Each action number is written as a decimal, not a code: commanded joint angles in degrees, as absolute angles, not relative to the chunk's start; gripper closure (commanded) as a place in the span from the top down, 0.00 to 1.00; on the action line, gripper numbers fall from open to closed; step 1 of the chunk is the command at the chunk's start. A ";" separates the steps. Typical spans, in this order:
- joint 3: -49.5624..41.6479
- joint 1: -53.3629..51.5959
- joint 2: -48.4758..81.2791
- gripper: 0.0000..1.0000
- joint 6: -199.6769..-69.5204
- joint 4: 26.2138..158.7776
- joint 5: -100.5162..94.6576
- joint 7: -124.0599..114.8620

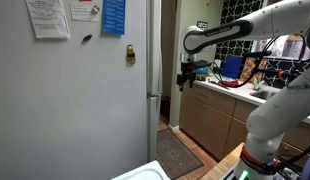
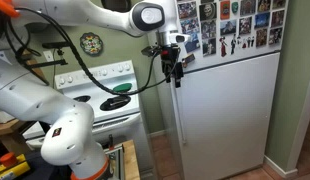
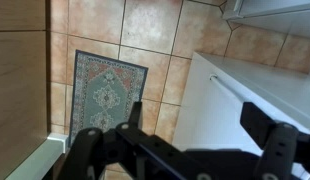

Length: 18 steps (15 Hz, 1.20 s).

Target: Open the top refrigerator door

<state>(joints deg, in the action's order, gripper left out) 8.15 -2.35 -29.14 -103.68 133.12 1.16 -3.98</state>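
Note:
The top refrigerator door shows edge-on as a narrow pale strip above the lower door. In an exterior view its front is covered with photos and magnets, above the plain white lower door. My gripper hangs a short way off the door edge, about level with the seam between the two doors. It also shows at the fridge's left edge. In the wrist view the gripper is open and empty. A white fridge surface lies between its fingers; I cannot tell which door it is.
The grey fridge side carries papers and magnets. A patterned rug lies on the tiled floor below the gripper. Wooden cabinets with a cluttered counter stand opposite the fridge. A white stove stands beside the fridge.

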 commanded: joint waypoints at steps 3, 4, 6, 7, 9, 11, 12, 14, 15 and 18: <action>7.40 -3.28 -29.02 1.00 -103.52 132.97 0.77 -4.36; 7.40 -3.28 -29.02 1.00 -103.52 132.97 0.77 -4.36; 7.40 -3.28 -29.02 1.00 -103.52 132.97 0.77 -4.36; 7.40 -3.28 -29.02 1.00 -103.52 132.97 0.77 -4.36; 7.22 -3.37 -29.72 1.00 -104.38 133.13 0.52 -3.60; 6.24 -4.12 -31.91 1.00 -107.19 133.54 0.82 -0.18; 5.53 -4.71 -33.20 1.00 -108.53 133.53 1.10 2.38; 4.22 -5.97 -34.81 1.00 -110.53 133.29 1.57 7.29; 3.55 -6.74 -35.37 1.00 -111.34 133.13 1.97 9.80; 1.55 -9.26 -37.11 1.00 -113.67 133.18 3.41 16.54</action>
<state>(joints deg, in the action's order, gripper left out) 4.33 -5.99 -34.68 -111.17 131.97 1.60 10.06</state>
